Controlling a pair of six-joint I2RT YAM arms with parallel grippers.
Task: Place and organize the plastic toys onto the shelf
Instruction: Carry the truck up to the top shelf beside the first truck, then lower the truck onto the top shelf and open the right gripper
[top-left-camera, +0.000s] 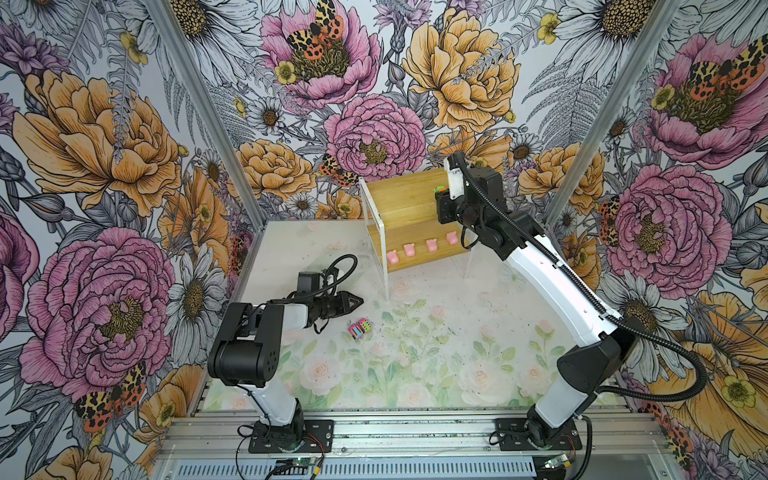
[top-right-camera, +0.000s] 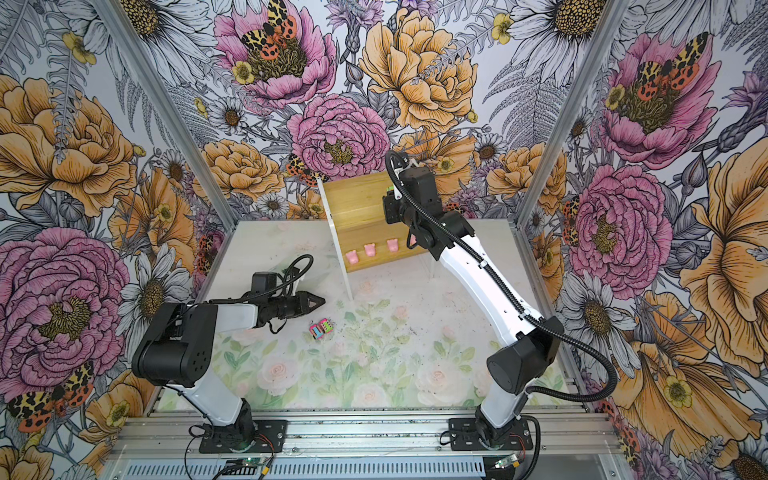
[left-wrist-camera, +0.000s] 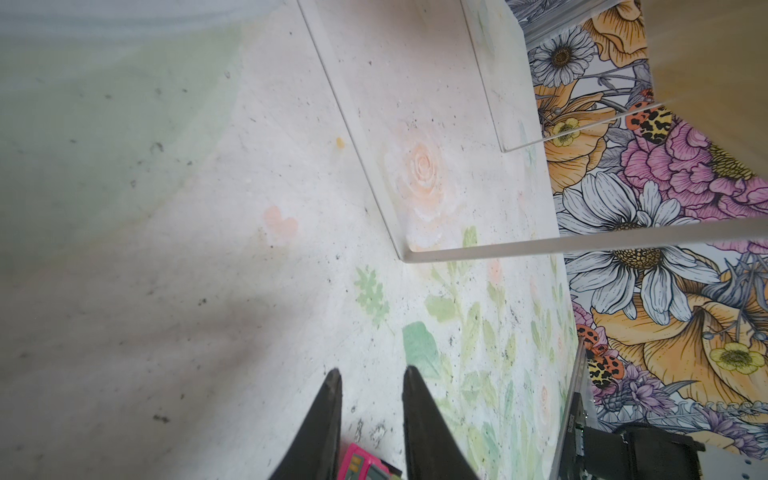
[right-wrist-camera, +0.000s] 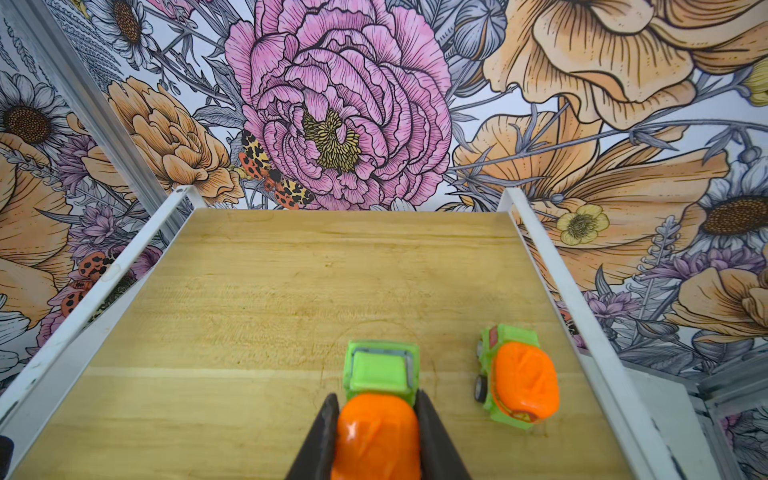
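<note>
So the right tool (right-wrist-camera: 376, 395) was up over the top board of the shelf (right-wrist-camera: 270, 282), clamped on both sides of an orange-and-green car (right-wrist-camera: 376, 432), with the green cab sticking out past the fingertips. From these views there was no telling whether its wheels touched the wood. A second orange-and-green car (right-wrist-camera: 517, 376) sat on that same board just beside it, close to the white side rail (right-wrist-camera: 582, 311) and a bit askew.

Down on the lower board, four pink pigs (top-left-camera: 431, 245) were lined up in a row along the front edge, each a little apart from the next.

The two pink cars with striped tops (top-left-camera: 363, 325) lay side by side, touching, on the tabletop (top-left-camera: 457, 332), well apart from the shelf legs. The left tool (top-left-camera: 360, 300) was just beside them, turned on its side and pointing toward the shelf. In the left wrist view its fingers (left-wrist-camera: 328, 415) stood a narrow gap apart with nothing pinched between them. One pink car showed through that gap near the finger bases.
</note>
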